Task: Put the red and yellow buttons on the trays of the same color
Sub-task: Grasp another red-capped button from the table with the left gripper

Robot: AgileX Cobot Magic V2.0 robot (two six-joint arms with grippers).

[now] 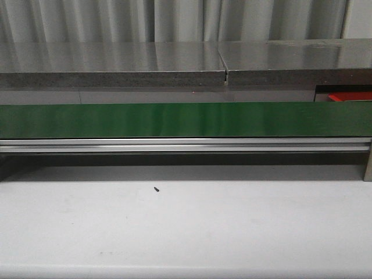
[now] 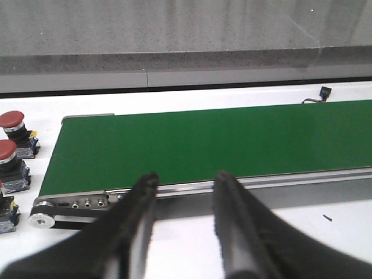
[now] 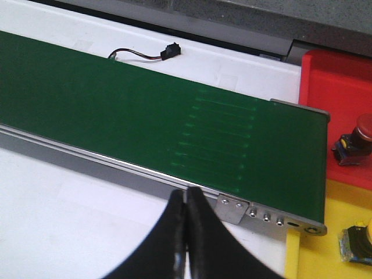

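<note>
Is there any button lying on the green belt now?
No, the green belt is bare; the red buttons stand beside its end.

Legible text, labels, brands, numbers, signs: none in any view. The belt (image 1: 186, 119), its rail (image 1: 186, 145) and the bench (image 1: 186, 226) bear no markings. The red tray (image 3: 337, 87), yellow tray (image 3: 325, 256) and buttons (image 2: 11, 125) show no lettering that can be read.

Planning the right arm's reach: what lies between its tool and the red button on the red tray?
In the right wrist view, the green belt's end corner lies between the right tool and the red button on the red tray.
</note>
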